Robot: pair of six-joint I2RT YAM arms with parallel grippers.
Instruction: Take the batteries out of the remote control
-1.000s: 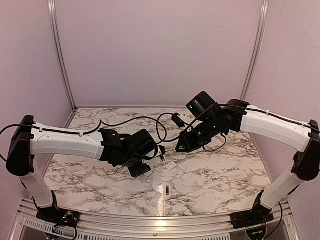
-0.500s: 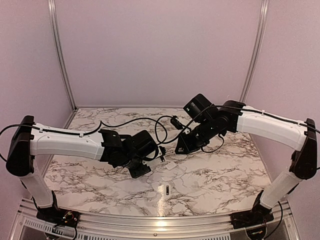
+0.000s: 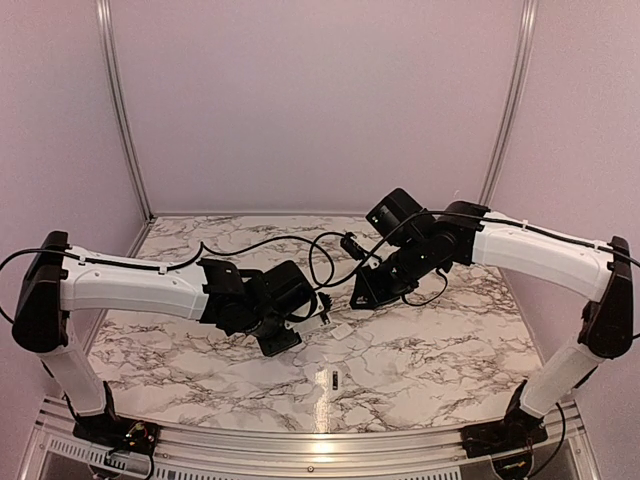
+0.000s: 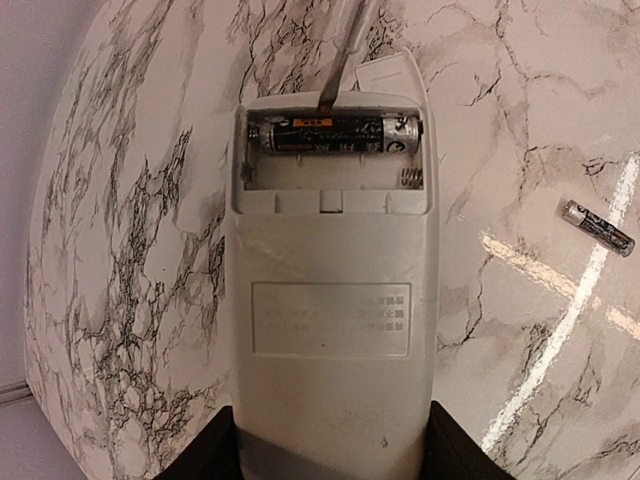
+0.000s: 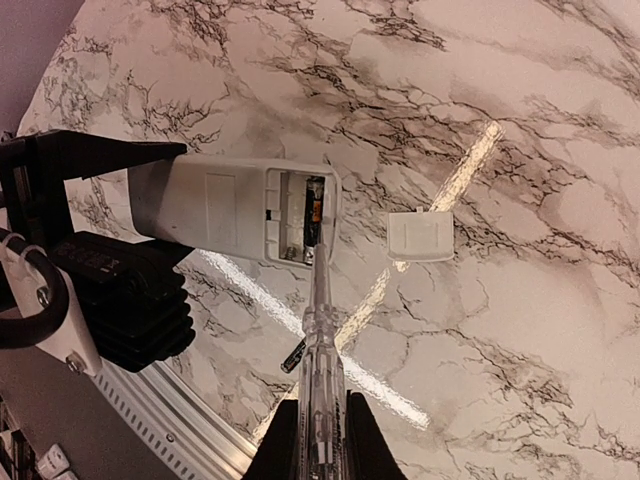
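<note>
My left gripper (image 4: 335, 452) is shut on the near end of the white remote control (image 4: 330, 320), held back side up above the table. Its compartment is open, with one dark battery (image 4: 330, 135) in the far slot and the near slot empty. The second battery (image 4: 597, 226) lies loose on the table; it also shows in the top view (image 3: 335, 378). My right gripper (image 5: 320, 440) is shut on a long clear rod (image 5: 318, 340). The rod's tip touches the long side of the battery (image 5: 313, 205) inside the remote (image 5: 215, 207).
The small white cover piece (image 5: 421, 236) lies on the marble table just beyond the remote's open end, also in the top view (image 3: 341, 331). Black cables (image 3: 260, 240) trail across the back of the table. Purple walls enclose three sides.
My right arm has moved a little to the left, bringing the rod's tip to the remote's open compartment. The left arm and remote have barely moved.
</note>
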